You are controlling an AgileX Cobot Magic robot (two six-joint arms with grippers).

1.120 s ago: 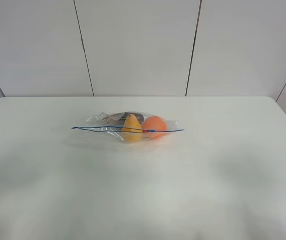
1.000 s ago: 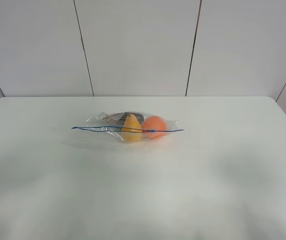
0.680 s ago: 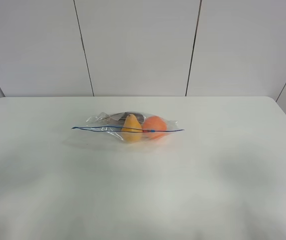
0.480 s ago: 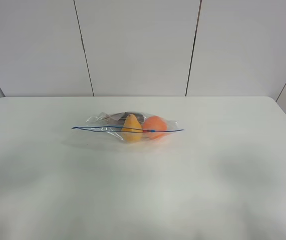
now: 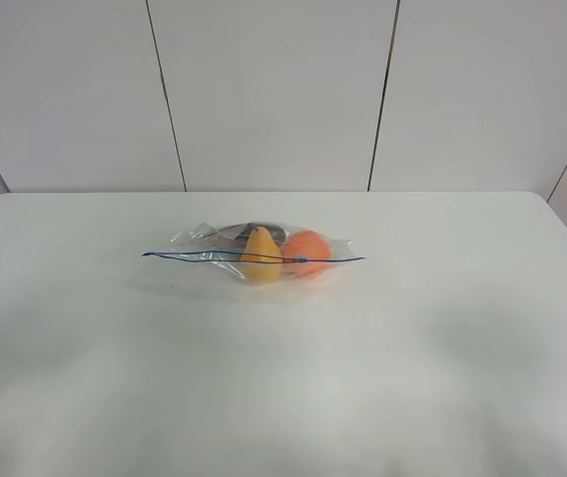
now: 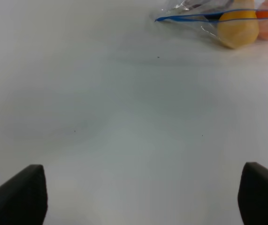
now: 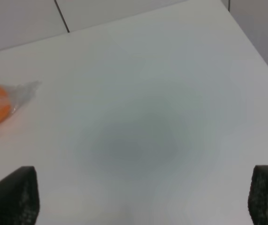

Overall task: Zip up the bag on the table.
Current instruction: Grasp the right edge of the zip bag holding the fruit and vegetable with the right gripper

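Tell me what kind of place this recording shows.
Probably a lab or test bench: a white table against a plain panelled wall, with a clear zip bag laid on it.

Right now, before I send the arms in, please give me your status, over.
Left jaws open, right jaws open, both empty. Bag lies at middle of table, untouched. Nothing between jaws and bag.
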